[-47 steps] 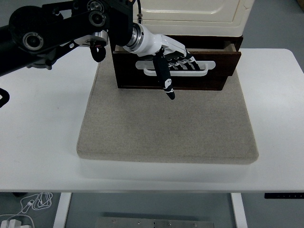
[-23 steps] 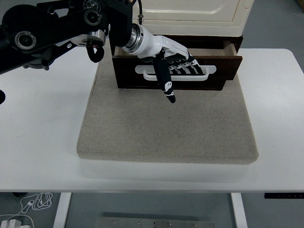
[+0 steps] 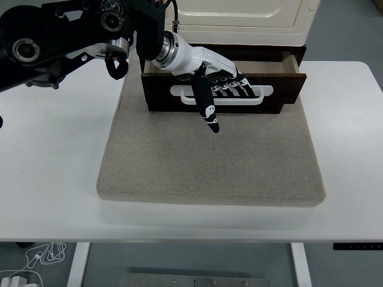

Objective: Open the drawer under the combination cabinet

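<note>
**Left hand hooked in drawer handle, drawer partly out**

The left black arm [image 3: 66, 39] enters from the upper left and reaches across to the front of the dark brown wooden drawer [image 3: 222, 89]. The left hand [image 3: 212, 78], white-backed with black fingers, has four fingers [image 3: 236, 81] curled through the white oblong handle [image 3: 263, 92] on the drawer front, gripping it. The thumb [image 3: 206, 107] points down and forward, apart from the handle, over the grey felt mat [image 3: 209, 161].

The drawer sits below the cream-coloured cabinet [image 3: 239, 15] at the far edge of the mat. It stands partly pulled out; its pale inner floor shows at the right end behind the front panel.

The mat lies on the white surface [image 3: 48, 179]. The right arm is not visible.
</note>
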